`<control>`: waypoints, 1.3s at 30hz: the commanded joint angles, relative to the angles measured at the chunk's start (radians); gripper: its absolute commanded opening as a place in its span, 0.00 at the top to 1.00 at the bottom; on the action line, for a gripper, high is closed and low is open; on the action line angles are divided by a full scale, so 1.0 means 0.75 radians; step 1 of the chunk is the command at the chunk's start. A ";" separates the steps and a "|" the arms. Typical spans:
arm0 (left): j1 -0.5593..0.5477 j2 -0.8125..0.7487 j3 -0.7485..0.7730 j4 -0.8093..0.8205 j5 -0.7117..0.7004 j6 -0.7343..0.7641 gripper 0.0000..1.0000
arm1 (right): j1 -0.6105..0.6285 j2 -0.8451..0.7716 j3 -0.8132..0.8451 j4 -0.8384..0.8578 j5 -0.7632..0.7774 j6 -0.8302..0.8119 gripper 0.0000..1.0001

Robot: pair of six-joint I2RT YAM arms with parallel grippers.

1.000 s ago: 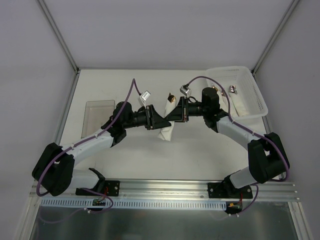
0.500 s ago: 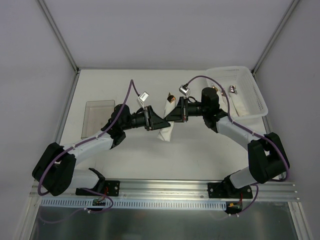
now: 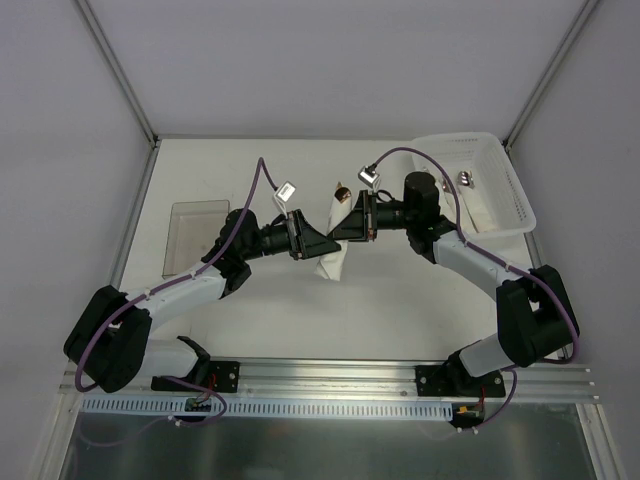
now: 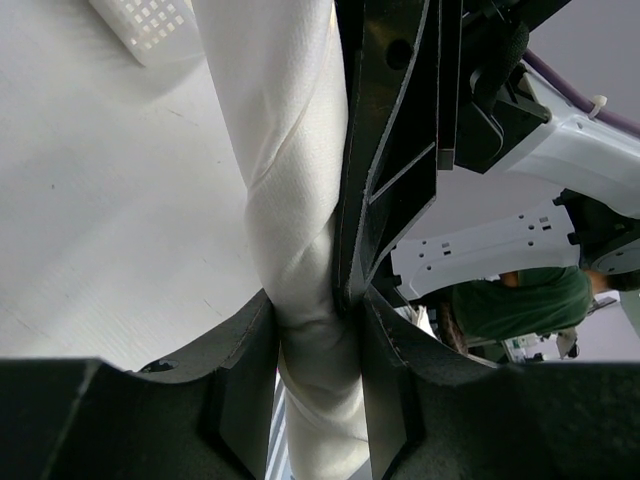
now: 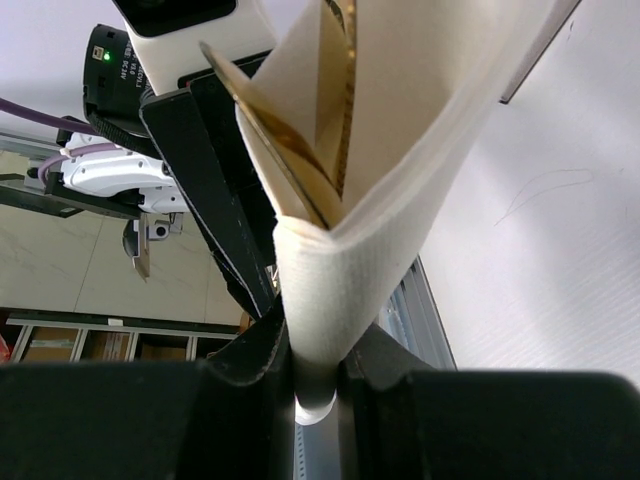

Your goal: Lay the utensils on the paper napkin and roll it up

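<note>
1. While both arms have kept nearly still over the last second, the rolled napkin stays held over mid-table, with the utensils poking out of its top.
2. Left gripper clenches the roll's lower part. Right gripper pinches it nearer the utensil end.
3. Rolling appears essentially complete; set-down likely remains.
4. Basket sits to the right and the clear tray to the left. The table between them offers room.

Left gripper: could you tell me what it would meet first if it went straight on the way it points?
The left gripper is shut on the rolled napkin; just beyond the roll stands the right gripper, facing it, which it would probably strike first.
</note>
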 commanded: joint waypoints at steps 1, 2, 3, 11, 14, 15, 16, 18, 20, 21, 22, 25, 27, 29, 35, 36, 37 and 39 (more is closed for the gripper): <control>-0.038 0.007 -0.057 0.009 0.189 -0.008 0.75 | -0.004 -0.051 0.127 0.262 0.067 0.085 1.00; -0.040 0.011 -0.065 0.037 0.197 -0.023 0.75 | -0.004 -0.051 0.121 0.277 0.067 0.094 1.00; -0.038 0.015 -0.080 0.068 0.203 -0.041 0.75 | -0.004 -0.049 0.119 0.297 0.067 0.100 1.00; -0.040 0.040 -0.108 0.224 0.236 -0.129 0.63 | -0.006 -0.035 0.121 0.340 0.061 0.145 1.00; -0.040 0.044 -0.112 0.224 0.244 -0.137 0.61 | -0.006 -0.035 0.127 0.348 0.061 0.151 1.00; -0.038 0.042 -0.114 0.224 0.244 -0.137 0.61 | -0.006 -0.033 0.127 0.352 0.059 0.157 1.00; -0.038 0.042 -0.117 0.226 0.246 -0.144 0.62 | -0.004 -0.033 0.127 0.356 0.061 0.159 1.00; -0.038 0.046 -0.127 0.238 0.246 -0.154 0.62 | -0.006 -0.033 0.127 0.361 0.059 0.163 1.00; -0.038 0.046 -0.135 0.263 0.250 -0.164 0.62 | -0.008 -0.031 0.125 0.371 0.057 0.167 1.00; -0.038 0.046 -0.141 0.273 0.250 -0.174 0.62 | -0.008 -0.031 0.125 0.373 0.055 0.169 1.00; -0.038 0.046 -0.143 0.275 0.250 -0.176 0.66 | -0.008 -0.031 0.123 0.375 0.050 0.171 1.00; -0.034 0.046 -0.153 0.293 0.246 -0.188 0.75 | -0.008 -0.031 0.119 0.377 0.046 0.171 1.00; -0.034 0.048 -0.159 0.316 0.248 -0.191 0.84 | -0.010 -0.029 0.121 0.377 0.044 0.171 1.00; -0.030 0.048 -0.164 0.334 0.244 -0.201 0.90 | -0.008 -0.025 0.123 0.377 0.042 0.173 1.00; -0.026 0.031 -0.180 0.340 0.236 -0.178 1.00 | -0.037 -0.010 0.153 0.348 0.042 0.180 0.81; -0.026 0.027 -0.186 0.334 0.232 -0.170 1.00 | -0.043 -0.006 0.162 0.340 0.048 0.184 0.78; -0.026 0.025 -0.186 0.330 0.230 -0.168 1.00 | -0.051 -0.004 0.168 0.338 0.052 0.186 0.69; -0.023 0.015 -0.188 0.316 0.226 -0.156 1.00 | -0.071 0.000 0.180 0.322 0.059 0.190 0.58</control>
